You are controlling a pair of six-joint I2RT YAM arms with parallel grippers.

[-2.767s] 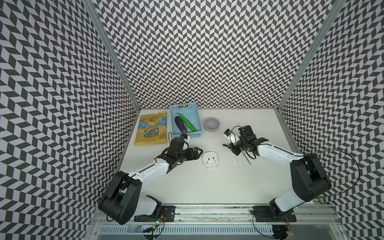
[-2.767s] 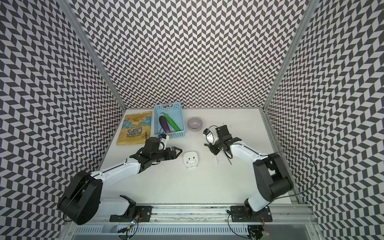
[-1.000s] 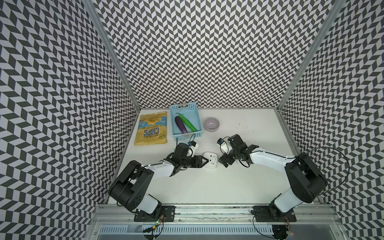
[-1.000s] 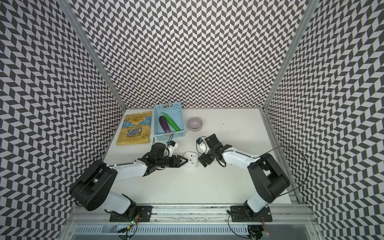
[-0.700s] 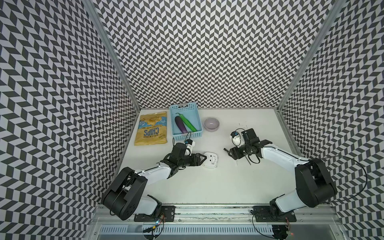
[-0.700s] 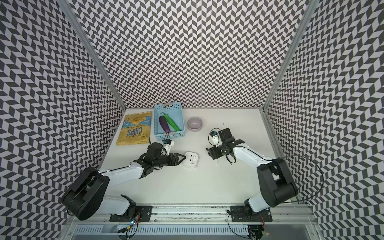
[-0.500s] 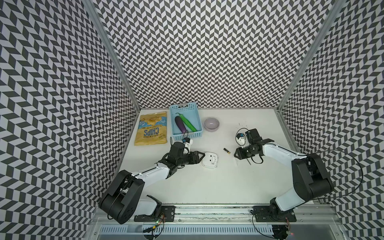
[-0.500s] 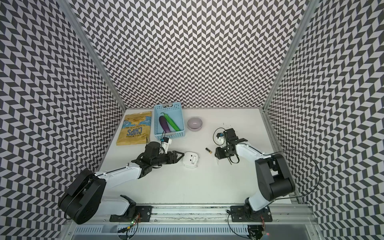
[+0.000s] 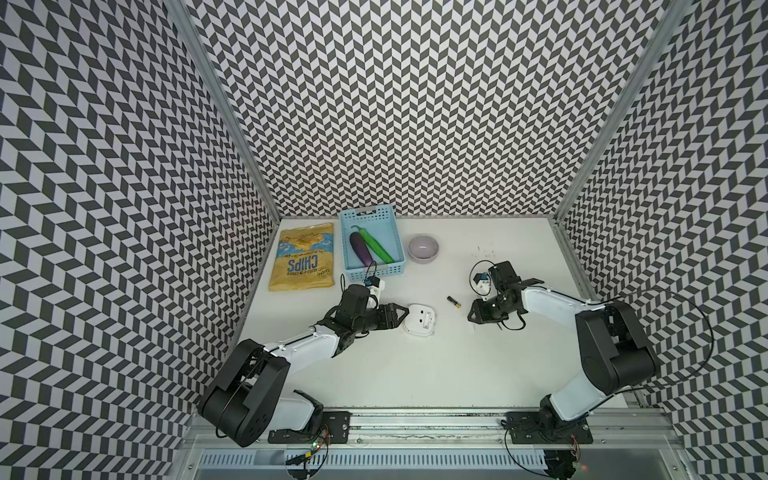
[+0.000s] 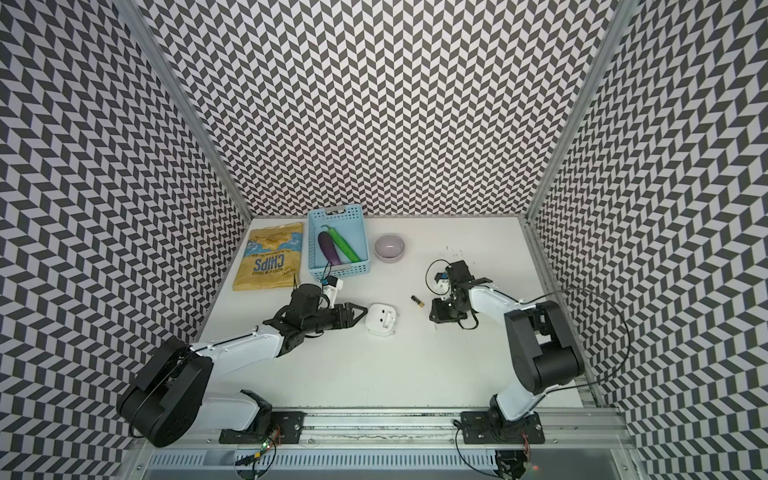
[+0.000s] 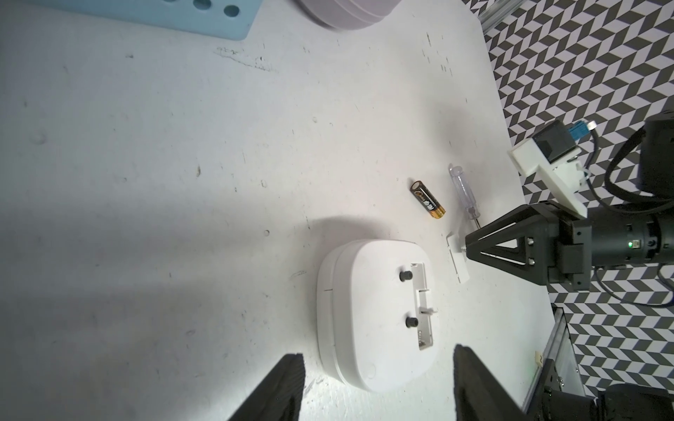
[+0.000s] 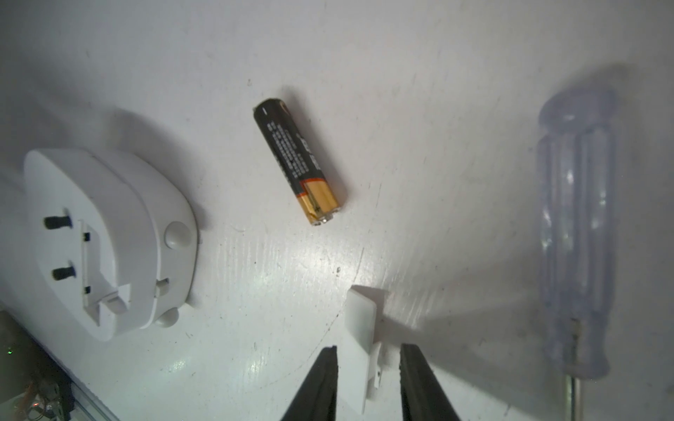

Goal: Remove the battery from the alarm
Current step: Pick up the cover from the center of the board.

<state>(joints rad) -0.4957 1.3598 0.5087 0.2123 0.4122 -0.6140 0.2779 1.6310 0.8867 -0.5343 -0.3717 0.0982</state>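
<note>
1. Already the battery (image 9: 454, 301) lies loose on the table (image 9: 415, 365), near the alarm (image 9: 419, 319) but apart from it, on the side away from the left gripper (image 9: 401, 312); the alarm rests face down and its slot (image 11: 423, 310) shows empty; the removal itself looks done.
2. The left gripper has its jaws spread wide and holds nothing; its tips sit just beside the alarm's edge; it seems placed to steady the body; if it closes, it should squeeze gently, since the smooth rounded shell could slide.
3. The right gripper (image 12: 368, 347) stands farther from the alarm than the battery does; its jaws sit narrowly either side of a small white cover (image 12: 363, 317), with slivers of gap visible; whether they actually pinch it I cannot tell.
4. The step in hand, as I judge it, is handling that cover; so thin and light a piece wants a low, centred, square pinch, or it may flip or skid.
5. The clear-handled screwdriver (image 12: 572, 204) lies beyond the cover, farther again from the alarm; battery and screwdriver can both roll; any move should lift straight up first, not sweep sideways toward the alarm.
</note>
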